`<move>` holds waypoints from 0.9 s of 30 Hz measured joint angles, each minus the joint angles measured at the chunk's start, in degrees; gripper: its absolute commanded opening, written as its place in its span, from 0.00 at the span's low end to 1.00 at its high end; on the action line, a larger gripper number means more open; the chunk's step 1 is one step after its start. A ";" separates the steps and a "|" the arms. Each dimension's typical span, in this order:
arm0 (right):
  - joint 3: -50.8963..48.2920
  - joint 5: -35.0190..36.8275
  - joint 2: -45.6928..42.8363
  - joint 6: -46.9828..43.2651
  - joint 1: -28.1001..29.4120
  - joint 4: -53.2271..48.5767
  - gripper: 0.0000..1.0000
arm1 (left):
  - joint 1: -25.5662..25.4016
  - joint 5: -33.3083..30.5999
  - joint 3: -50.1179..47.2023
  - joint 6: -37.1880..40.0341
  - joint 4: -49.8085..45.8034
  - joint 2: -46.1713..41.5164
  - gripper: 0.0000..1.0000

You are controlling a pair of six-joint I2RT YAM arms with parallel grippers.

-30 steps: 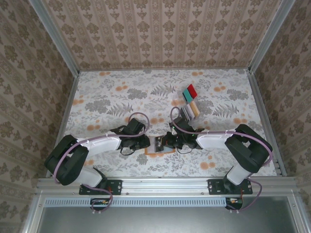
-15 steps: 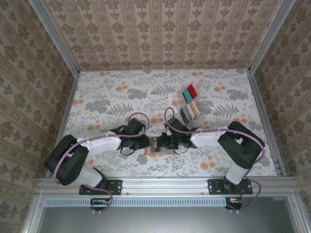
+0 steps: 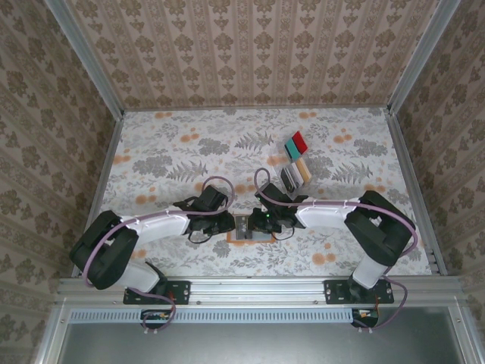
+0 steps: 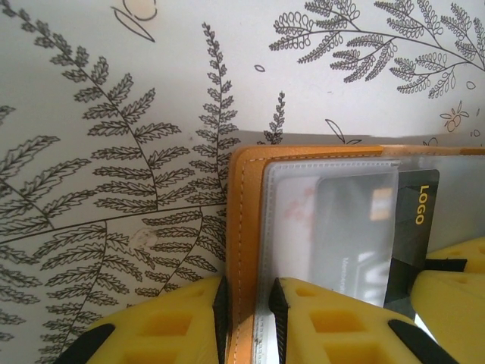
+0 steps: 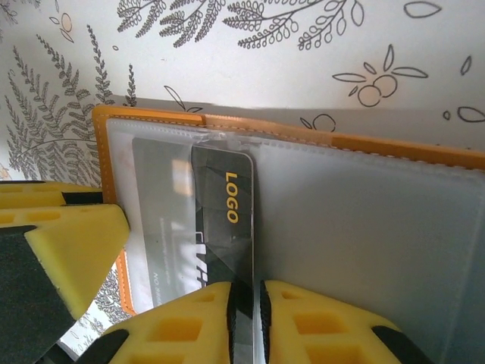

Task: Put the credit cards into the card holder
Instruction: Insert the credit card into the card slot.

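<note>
The orange-tan card holder (image 3: 245, 230) lies open near the table's front, between both grippers. My left gripper (image 4: 246, 307) is shut on its stitched orange edge (image 4: 244, 220). A black credit card marked LOGO (image 5: 223, 220) sits partly under the holder's clear pocket (image 5: 364, 227). My right gripper (image 5: 245, 307) stands at the card's near end. Its jaws are a narrow gap apart, and the card's surface shows in that gap. Other credit cards lie at the back right: red (image 3: 298, 140), teal (image 3: 292, 150), beige (image 3: 304, 171) and dark grey (image 3: 289, 178).
The two grippers (image 3: 229, 224) (image 3: 260, 221) almost meet over the holder. A yellow finger of the left gripper (image 5: 64, 243) shows close beside the card. Patterned walls enclose the floral tabletop (image 3: 174, 152), with a metal rail along the front edge.
The right arm has shifted left, closer over the holder. Its jaws have parted slightly from fully shut. The left arm and holder stayed put.
</note>
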 measured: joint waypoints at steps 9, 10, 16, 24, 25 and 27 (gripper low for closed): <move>2.27 -2.12 3.23 0.20 0.46 1.49 0.14 | 0.09 -0.31 0.00 0.00 0.04 -0.02 0.27; 2.62 -2.27 3.61 0.17 0.46 1.46 0.14 | 0.09 -0.50 0.00 0.00 -0.04 -0.04 0.28; 3.19 -2.25 4.02 0.15 0.59 1.46 0.16 | 0.35 -0.96 0.00 0.00 -0.11 -0.20 0.32; 3.19 -2.80 3.56 0.24 1.14 1.70 0.14 | 0.28 -0.92 0.00 -0.02 0.13 -0.52 0.38; 3.19 -2.91 3.56 0.39 1.18 1.70 0.14 | 0.28 -0.92 -0.04 -0.02 0.11 -0.68 0.39; 3.19 -2.93 3.56 0.83 1.22 1.95 0.14 | 0.28 -0.96 -0.20 0.00 0.07 -1.18 0.39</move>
